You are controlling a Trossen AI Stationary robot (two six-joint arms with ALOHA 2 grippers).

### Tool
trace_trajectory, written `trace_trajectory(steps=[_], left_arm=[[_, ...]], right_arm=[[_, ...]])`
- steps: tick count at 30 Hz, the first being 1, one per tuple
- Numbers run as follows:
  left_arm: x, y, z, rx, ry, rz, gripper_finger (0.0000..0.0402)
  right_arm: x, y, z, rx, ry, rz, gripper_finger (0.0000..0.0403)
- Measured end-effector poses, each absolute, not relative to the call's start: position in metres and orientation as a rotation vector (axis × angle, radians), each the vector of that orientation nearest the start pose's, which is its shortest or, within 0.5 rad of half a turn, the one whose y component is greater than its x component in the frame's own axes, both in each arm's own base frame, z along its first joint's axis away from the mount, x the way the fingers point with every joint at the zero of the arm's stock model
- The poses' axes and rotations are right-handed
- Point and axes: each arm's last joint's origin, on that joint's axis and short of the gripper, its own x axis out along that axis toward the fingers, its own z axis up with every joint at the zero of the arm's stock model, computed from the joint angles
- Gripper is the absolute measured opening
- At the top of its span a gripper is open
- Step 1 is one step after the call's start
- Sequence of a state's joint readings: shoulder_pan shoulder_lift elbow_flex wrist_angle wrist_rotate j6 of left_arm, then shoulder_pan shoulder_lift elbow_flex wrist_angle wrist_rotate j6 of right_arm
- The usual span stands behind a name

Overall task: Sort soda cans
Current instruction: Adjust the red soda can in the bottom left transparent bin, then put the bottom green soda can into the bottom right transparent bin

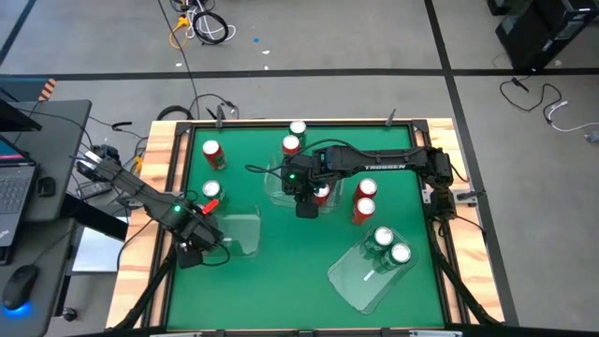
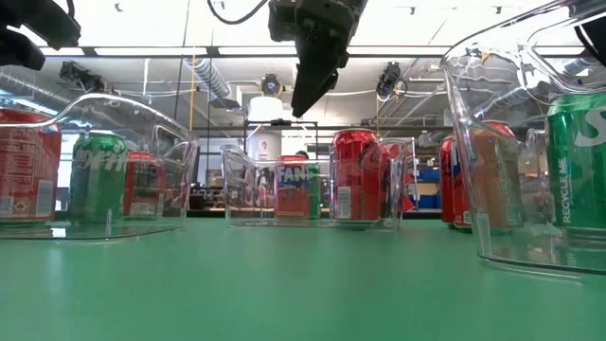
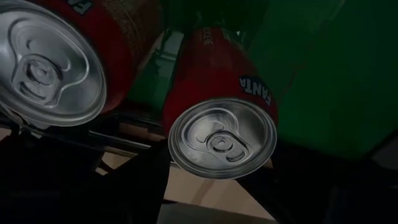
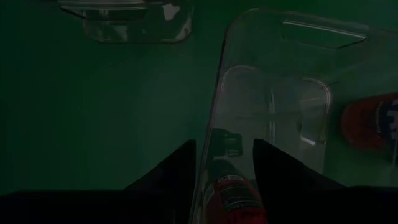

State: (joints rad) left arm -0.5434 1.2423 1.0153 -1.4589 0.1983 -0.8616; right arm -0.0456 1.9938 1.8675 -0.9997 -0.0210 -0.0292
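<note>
Soda cans are scattered over the green table (image 1: 281,281), some in clear bins and some loose. Closest to me on the right, a tilted clear bin (image 1: 351,276) holds two green cans (image 1: 382,236) side by side, silver tops up. On the left at about the same depth, the left gripper (image 1: 192,245) hangs well above the table at the edge of a second clear bin (image 1: 245,234). It is partly open. Its wrist camera looks down on two red Fanta cans (image 3: 222,137) close beneath it.

A little farther back, a green can (image 1: 211,192) stands just beside the left arm, and a red can (image 1: 212,154) stands beyond it, apart.

In the middle, the right arm reaches in from the right side. The right gripper (image 1: 307,204) hangs pointing down above the middle bin (image 1: 279,183), well clear of the table, its fingers (image 4: 186,165) a little apart with nothing between them. A red can under it (image 1: 321,195) seems to stand inside that bin. To its right, a pair of red cans (image 1: 367,190) stand touching on the bare table.

Farthest off, near the back edge, two more cans (image 1: 291,145) stand close together, the nearer one red.
</note>
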Motion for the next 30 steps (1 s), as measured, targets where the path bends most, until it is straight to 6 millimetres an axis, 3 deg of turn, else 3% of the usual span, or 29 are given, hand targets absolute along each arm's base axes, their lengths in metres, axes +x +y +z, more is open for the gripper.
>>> trace_trajectory(steps=[8, 12, 15, 21, 25, 30], left_arm=[[0.147, -0.095, 0.261, -0.308, 1.776, 0.190, 0.0280], [0.148, -0.095, 0.261, -0.280, 1.758, 0.177, 0.0280], [0.148, -0.095, 0.262, -0.265, 1.740, 0.181, 0.0280], [0.144, -0.089, 0.274, -0.270, 1.569, 0.150, 0.0277], [0.139, -0.085, 0.284, -0.313, 1.446, 0.121, 0.0271], [0.135, -0.082, 0.288, -0.333, 1.415, 0.123, 0.0269]], right_arm=[[0.422, -0.018, 0.286, 0.010, 1.109, 0.009, 0.0147], [0.433, -0.010, 0.284, 0.020, 0.970, 0.118, 0.0139], [0.439, -0.001, 0.272, 0.002, 0.906, 0.184, 0.0109], [0.448, 0.016, 0.242, 0.000, 0.745, 0.210, 0.0009], [0.451, 0.030, 0.230, -0.004, 0.623, 0.241, 0.0014], [0.454, 0.042, 0.231, -0.002, 0.511, 0.261, 0.0002]])
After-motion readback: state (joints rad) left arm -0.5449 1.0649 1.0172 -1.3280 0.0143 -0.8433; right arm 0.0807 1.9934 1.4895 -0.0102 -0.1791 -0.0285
